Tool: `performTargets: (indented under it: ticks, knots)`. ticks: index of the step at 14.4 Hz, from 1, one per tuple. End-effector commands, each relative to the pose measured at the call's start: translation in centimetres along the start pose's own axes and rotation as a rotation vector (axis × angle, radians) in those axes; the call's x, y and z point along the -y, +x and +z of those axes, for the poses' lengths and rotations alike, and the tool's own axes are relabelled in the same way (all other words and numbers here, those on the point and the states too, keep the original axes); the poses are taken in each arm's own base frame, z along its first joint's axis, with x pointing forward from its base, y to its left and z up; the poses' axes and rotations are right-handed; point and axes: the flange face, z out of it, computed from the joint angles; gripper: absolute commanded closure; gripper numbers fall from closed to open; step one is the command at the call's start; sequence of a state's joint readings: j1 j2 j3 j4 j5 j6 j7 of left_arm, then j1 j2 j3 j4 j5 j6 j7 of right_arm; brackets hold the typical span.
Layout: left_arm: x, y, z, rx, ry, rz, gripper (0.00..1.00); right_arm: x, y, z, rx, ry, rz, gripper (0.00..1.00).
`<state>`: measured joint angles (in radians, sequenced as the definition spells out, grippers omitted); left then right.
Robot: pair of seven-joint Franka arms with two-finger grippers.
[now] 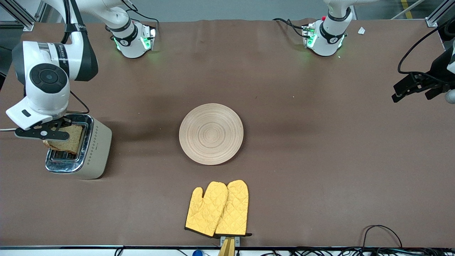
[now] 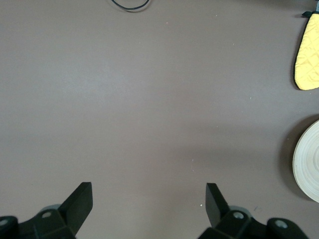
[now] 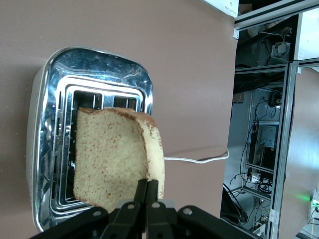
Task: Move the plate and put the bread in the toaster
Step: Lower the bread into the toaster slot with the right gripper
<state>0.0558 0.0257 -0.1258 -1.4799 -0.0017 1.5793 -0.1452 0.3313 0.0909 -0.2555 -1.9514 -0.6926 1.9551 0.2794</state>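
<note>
On the brown table (image 1: 320, 170), the toaster (image 1: 96, 149) stands at the right arm's end. Over its chrome top the right gripper (image 3: 148, 191) pinches the bread (image 3: 112, 154) by one edge. The plate (image 1: 211, 133) lies mid-table, yellow oven mitts (image 1: 218, 209) nearer the camera. The left gripper (image 2: 149, 204) waits wide open, holding nothing.

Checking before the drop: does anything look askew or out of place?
The bread, pinched in the right claw, hangs tilted over the toaster, not lined up with a slot. The plate lies flat and empty; the left claw waits open.
</note>
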Motion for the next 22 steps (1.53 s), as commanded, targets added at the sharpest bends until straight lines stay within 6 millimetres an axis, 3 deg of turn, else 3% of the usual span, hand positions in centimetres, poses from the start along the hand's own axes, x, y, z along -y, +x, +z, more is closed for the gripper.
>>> performTargets:
  ticks: [1, 12, 14, 16, 17, 18, 22]
  knots:
    - [-0.1, -0.2, -0.4, -0.002, -0.018, 0.009, 0.0, 1.0, 0.1, 0.5, -0.016, -0.015, -0.017, 1.0]
    - [-0.1, -0.2, -0.4, -0.001, -0.018, 0.011, 0.0, 5.3, 0.0, 4.9, -0.033, 0.023, -0.017, 0.99]
    - [-0.1, -0.2, -0.5, -0.004, -0.018, 0.011, 0.0, 5.5, 0.2, 5.4, -0.023, 0.023, 0.009, 0.95]
    - [-0.1, -0.2, -0.5, -0.004, -0.018, 0.011, 0.0, 5.3, 0.8, 5.3, -0.024, 0.028, 0.028, 0.46]
    - [-0.1, -0.2, -0.4, -0.002, -0.017, 0.011, 0.0, 5.4, 1.2, 5.1, -0.022, 0.045, 0.041, 0.11]
    - [-0.2, -0.2, -0.3, 0.001, -0.015, 0.012, 0.0, 5.6, 1.3, 4.8, -0.017, 0.075, 0.059, 0.0]
    - [-0.7, -0.4, -0.3, 0.008, -0.013, 0.02, 0.0, 5.0, 2.7, 1.6, -0.006, 0.254, 0.191, 0.0]
